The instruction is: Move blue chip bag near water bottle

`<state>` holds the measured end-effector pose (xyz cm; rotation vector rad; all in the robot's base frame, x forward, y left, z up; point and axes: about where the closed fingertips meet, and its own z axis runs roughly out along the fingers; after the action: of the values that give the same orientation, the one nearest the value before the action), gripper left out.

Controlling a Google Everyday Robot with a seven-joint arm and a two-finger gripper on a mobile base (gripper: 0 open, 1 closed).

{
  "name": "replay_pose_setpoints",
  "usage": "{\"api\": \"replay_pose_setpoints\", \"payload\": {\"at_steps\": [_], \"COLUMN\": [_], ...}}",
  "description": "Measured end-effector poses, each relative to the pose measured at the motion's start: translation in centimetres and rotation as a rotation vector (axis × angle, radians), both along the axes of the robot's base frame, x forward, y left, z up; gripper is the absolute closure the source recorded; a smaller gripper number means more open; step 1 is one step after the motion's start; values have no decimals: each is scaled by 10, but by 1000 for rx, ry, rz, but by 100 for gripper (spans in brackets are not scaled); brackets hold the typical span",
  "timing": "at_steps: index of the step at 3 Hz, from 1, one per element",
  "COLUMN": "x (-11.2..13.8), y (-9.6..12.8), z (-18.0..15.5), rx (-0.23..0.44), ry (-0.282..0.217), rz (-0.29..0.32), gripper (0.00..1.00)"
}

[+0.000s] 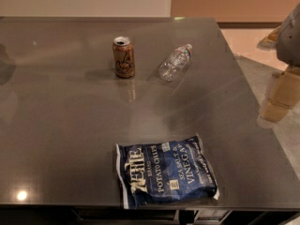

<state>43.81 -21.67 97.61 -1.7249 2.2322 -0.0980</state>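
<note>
Presently noted, largest first: dark, glossy bench (61,139), filling most of the camera view. Far edge against a pale wall; right edge running back beside a lighter floor. Small bright spot of reflected light near the front left corner.

Next in size: blue chip bag (166,175). Lying flat on the bench at the near edge, a little right of centre. Face up, white lettering running sideways, white seams at the left and right ends. Surface crinkled. Lower left corner at or just over the front lip of the bench; cannot tell which. Touching no other item.

Then: end effector (280,95). Located at the right border of the view, out beyond the right edge of the bench and partly cut off. Grey upper body, pale beige lower part. Apart from the bench top and from every item on it. Fingers spread.

Then: orange-brown drink can (123,57). Standing upright on the far half of the bench, left of the centre line, silver rim uppermost. Faint reflection on the surface just in front of it.

Last: water bottle (175,62). Clear and ribbed, lying on its side to the right of the can, near it but not touching. Cap end pointing toward the far right, base toward the near left. Well apart from the blue chip bag, with open bench surface between the two.
</note>
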Motion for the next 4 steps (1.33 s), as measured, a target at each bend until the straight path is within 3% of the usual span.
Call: {"api": "replay_pose_setpoints", "payload": {"at_steps": [1, 2, 4], "x": [0, -1, -25], "y": [0, 9, 48], "z": [0, -5, -51], "rx": [0, 10, 42], "ry": [0, 35, 140], "rz": [0, 56, 195], "gripper": [0, 0, 0]}}
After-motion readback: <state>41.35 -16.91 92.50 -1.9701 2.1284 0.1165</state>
